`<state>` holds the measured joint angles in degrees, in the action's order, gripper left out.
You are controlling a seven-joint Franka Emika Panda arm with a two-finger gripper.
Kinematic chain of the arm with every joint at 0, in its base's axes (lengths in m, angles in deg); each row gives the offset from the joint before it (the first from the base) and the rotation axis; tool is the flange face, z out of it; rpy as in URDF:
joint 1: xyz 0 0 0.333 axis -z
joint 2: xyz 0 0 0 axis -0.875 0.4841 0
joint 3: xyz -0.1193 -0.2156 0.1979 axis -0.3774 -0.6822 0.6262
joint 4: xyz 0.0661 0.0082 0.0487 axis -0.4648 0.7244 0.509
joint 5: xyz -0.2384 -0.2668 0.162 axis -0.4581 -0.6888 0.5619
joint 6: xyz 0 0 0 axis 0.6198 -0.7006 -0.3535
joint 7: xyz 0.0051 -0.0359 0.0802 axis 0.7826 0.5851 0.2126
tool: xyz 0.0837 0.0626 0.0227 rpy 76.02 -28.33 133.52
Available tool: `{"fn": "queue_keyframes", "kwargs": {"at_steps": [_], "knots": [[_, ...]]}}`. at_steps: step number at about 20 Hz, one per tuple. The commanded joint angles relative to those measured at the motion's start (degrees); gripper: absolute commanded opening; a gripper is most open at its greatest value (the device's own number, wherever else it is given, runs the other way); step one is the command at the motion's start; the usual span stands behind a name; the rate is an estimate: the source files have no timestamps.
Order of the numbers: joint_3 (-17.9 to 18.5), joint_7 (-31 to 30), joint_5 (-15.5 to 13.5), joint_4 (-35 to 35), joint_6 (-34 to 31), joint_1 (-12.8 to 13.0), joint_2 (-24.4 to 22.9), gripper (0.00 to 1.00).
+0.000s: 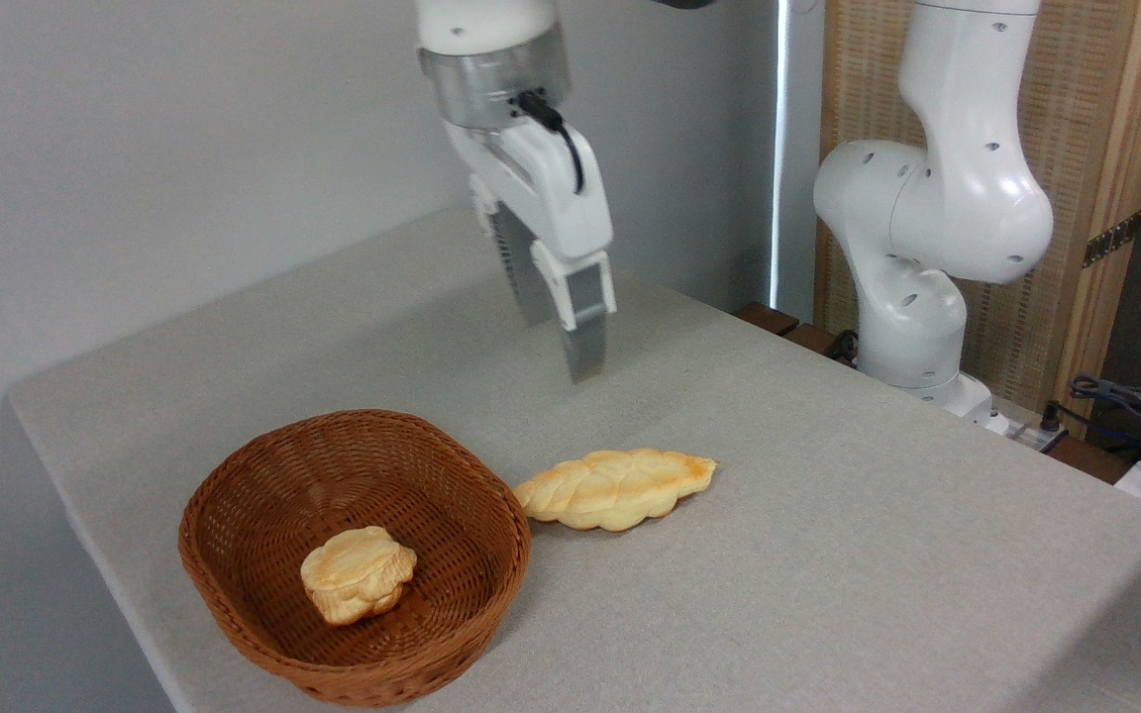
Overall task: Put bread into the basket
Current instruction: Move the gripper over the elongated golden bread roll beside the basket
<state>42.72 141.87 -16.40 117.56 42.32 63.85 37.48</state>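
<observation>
Bread (615,488): I see it flat on the table (828,555), its left tip just beside the basket (234,584) rim. A small bun (358,573) lies inside the basket. My gripper (561,347) hangs above, holding nothing; seen edge-on, I cannot tell its finger gap.

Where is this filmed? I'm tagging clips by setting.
Probably a robotics lab, not a kitchen: a robot arm beside a cloth-covered table, loose cables at its base, and staged bread beside a basket.
</observation>
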Motion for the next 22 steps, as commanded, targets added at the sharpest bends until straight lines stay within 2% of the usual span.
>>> {"fn": "queue_keyframes", "kwargs": {"at_steps": [1,2,3,4,6,18,21,22], "knots": [[2.2,11.0,0.6,8.6,-0.5,0.4,-6.5,1.0],[2.2,13.1,1.2,10.3,-0.5,0.4,-7.4,1.0],[2.2,14.4,4.0,12.1,-0.5,0.6,-8.1,1.0],[2.2,14.5,5.6,13.0,-0.5,0.7,-8.6,1.0],[2.2,14.5,7.3,14.0,-0.4,0.7,-9.1,1.0],[3.1,14.4,7.8,21.2,-0.4,0.5,-9.7,1.0],[3.1,14.4,11.6,22.1,-0.2,0.5,-9.5,1.0],[3.1,14.3,11.6,22.3,0.2,0.5,-9.5,1.0]]}}
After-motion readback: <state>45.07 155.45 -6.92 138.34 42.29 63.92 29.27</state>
